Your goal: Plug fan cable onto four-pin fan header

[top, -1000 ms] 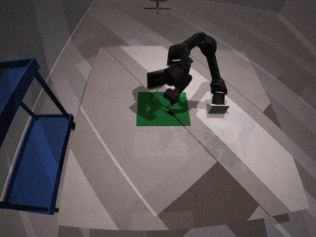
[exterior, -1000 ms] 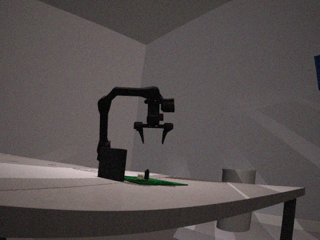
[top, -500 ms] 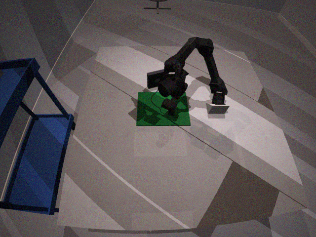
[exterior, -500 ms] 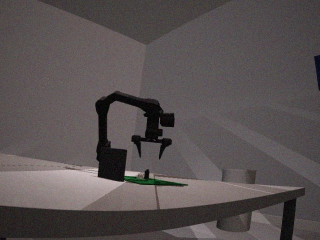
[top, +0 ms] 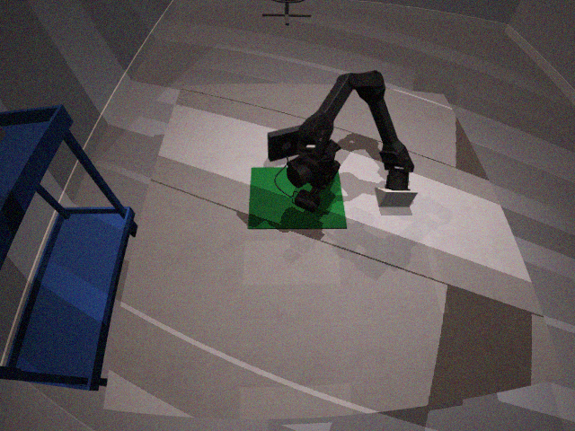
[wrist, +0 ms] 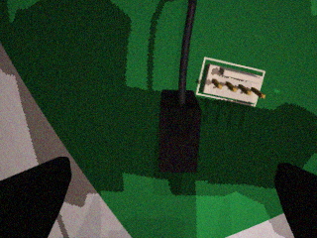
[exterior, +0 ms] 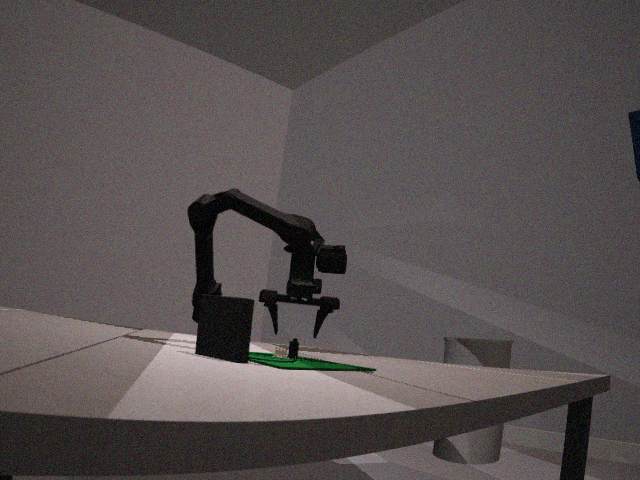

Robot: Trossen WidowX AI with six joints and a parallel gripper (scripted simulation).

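Note:
The black plug (exterior: pixel 293 349) (wrist: pixel 179 136) is on the green board (top: pixel 264 215) (exterior: pixel 330 364) (wrist: pixel 94 45), beside the header and separate from it. The white four-pin header (exterior: pixel 280 351) (wrist: pixel 232 83) has its pins bare, up and right of the plug in the wrist view. The thin cable (wrist: pixel 187 45) runs from the plug's upper end in that view; its loop to the fan (top: pixel 282 145) (exterior: pixel 224 328) shows in the top view. My gripper (exterior: pixel 295 334) (wrist: pixel 173 172) is open and empty, pointing down above the plug. The plug shows between the spread fingers in the wrist view, untouched.
The fan stands upright at the board's edge, close to the arm. The arm's grey base block (top: pixel 395 199) stands on the table (top: pixel 287 324) (exterior: pixel 258 397) to the board's right in the top view. A blue cart (top: pixel 69 283) is at the left.

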